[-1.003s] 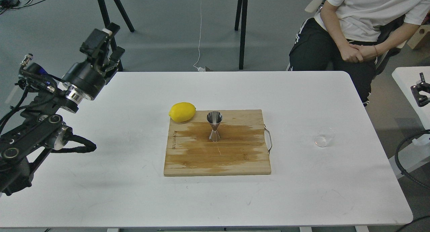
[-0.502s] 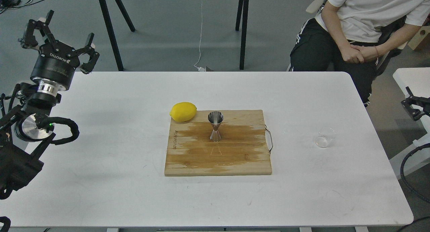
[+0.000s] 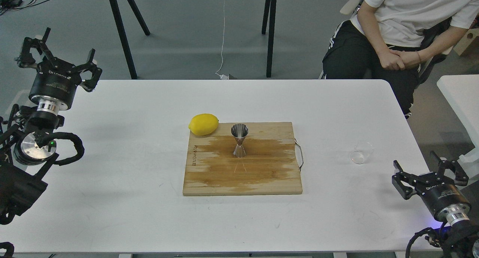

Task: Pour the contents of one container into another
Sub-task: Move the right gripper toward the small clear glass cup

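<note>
The steel jigger (image 3: 239, 140) stands upright on the wooden cutting board (image 3: 262, 175) at mid-table. The clear glass cup (image 3: 361, 152) sits on the white table to the right of the board, apart from it. My right gripper (image 3: 430, 170) stands open over the table's right front corner, a little in front of and to the right of the cup, nothing between its fingers. My left gripper (image 3: 58, 54) is open too, raised at the table's far left edge, far from both containers.
A yellow lemon (image 3: 203, 124) rests at the board's far left corner. The board has a metal handle (image 3: 299, 154) on its right side. A seated person (image 3: 396, 33) is behind the table's far right; another white table (image 3: 460, 97) stands to the right.
My right arm has come into view over the table's right front corner, gripper open. The left gripper shifted slightly left and down. Jigger, cup and lemon have not moved.
</note>
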Controlling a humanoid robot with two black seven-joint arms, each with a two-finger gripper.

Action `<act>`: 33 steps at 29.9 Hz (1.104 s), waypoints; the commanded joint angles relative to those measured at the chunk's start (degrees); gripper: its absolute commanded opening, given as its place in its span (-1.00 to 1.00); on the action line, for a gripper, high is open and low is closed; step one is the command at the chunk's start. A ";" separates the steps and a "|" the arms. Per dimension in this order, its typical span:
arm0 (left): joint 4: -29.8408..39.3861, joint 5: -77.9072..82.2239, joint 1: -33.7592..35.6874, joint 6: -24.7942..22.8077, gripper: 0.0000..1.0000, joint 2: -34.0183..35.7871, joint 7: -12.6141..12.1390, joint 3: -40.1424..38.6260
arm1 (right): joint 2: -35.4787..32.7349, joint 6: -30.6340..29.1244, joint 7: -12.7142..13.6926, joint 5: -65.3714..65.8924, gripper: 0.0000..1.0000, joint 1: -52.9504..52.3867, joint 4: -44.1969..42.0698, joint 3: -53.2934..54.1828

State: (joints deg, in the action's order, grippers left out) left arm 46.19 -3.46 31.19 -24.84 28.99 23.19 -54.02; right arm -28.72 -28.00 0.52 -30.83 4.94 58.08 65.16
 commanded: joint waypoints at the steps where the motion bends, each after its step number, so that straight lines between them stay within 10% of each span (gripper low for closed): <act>1: 0.04 0.04 0.01 0.93 1.00 0.01 -0.07 0.31 | 1.20 0.00 0.09 -0.11 0.96 1.39 2.91 -0.21; 33: -2.51 1.79 0.71 -0.30 1.00 4.14 -0.25 0.58 | 13.42 20.35 0.53 0.86 0.99 -15.04 -8.07 -3.02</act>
State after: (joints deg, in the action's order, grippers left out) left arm 44.27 -2.47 31.87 -25.15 33.23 22.94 -53.42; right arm -15.63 -7.50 1.08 -29.97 -9.91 50.32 61.85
